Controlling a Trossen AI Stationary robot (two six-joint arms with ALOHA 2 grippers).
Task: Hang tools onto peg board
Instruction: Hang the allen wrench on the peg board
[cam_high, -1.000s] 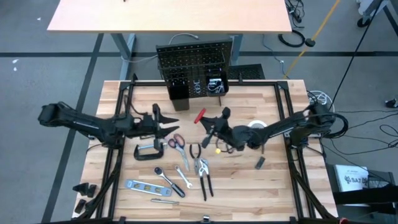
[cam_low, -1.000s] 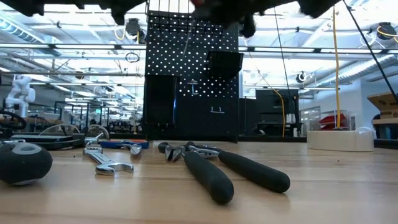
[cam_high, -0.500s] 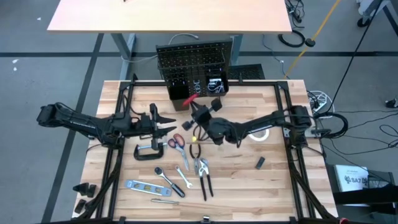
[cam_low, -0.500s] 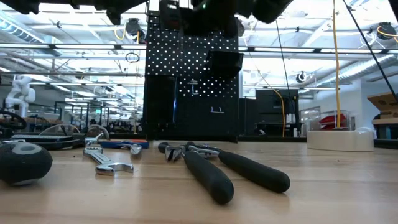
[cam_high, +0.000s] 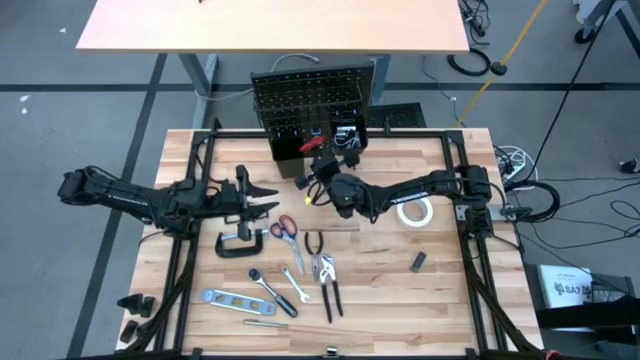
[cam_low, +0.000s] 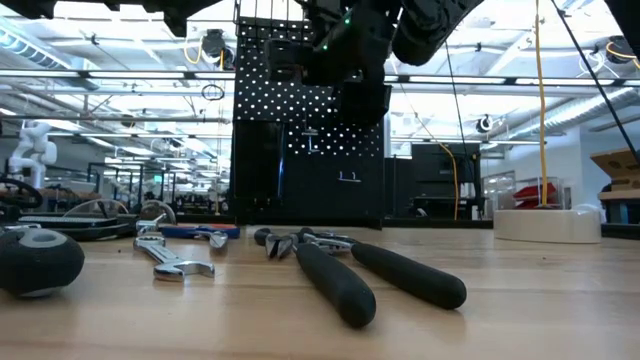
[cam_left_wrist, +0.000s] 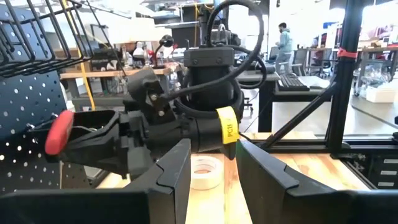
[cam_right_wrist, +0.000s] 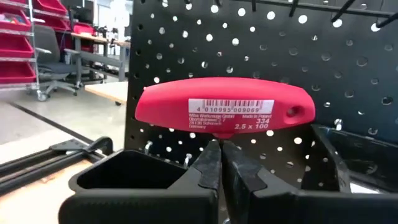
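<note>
The black peg board (cam_high: 312, 98) stands upright at the table's far edge, with bins at its foot; it also shows in the right wrist view (cam_right_wrist: 373, 93). My right gripper (cam_high: 318, 160) is raised just in front of it, shut on a red T-handle tool (cam_high: 310, 146), whose handle (cam_right_wrist: 224, 106) lies crosswise close before the holes. My left gripper (cam_high: 268, 205) hovers open and empty over the table's left half, its fingers (cam_left_wrist: 177, 174) pointing toward the right arm. Other tools lie flat on the table. My right gripper pinches the T-handle tool between its two fingertips, just under the middle of the red handle (cam_right_wrist: 219, 148), where the shaft would be; the fingers hide it. The fingers reach slanting toward the table's far edge. The tool is lifted clear, its handle level across the fingertips.
On the table lie a black C-clamp (cam_high: 240, 242), red scissors (cam_high: 283, 228), pliers (cam_high: 328, 275), a ratchet wrench (cam_high: 268, 285), a level (cam_high: 232, 299) and a white tape roll (cam_high: 415, 210). A black bin (cam_right_wrist: 124, 174) sits under the held tool. People stand in the room beyond (cam_left_wrist: 285, 43).
My right gripper has carried the red T-handle tool from mid-table toward the far edge and left, up to the front of the peg board, staying shut on it. The tool has stayed clear of the table.
</note>
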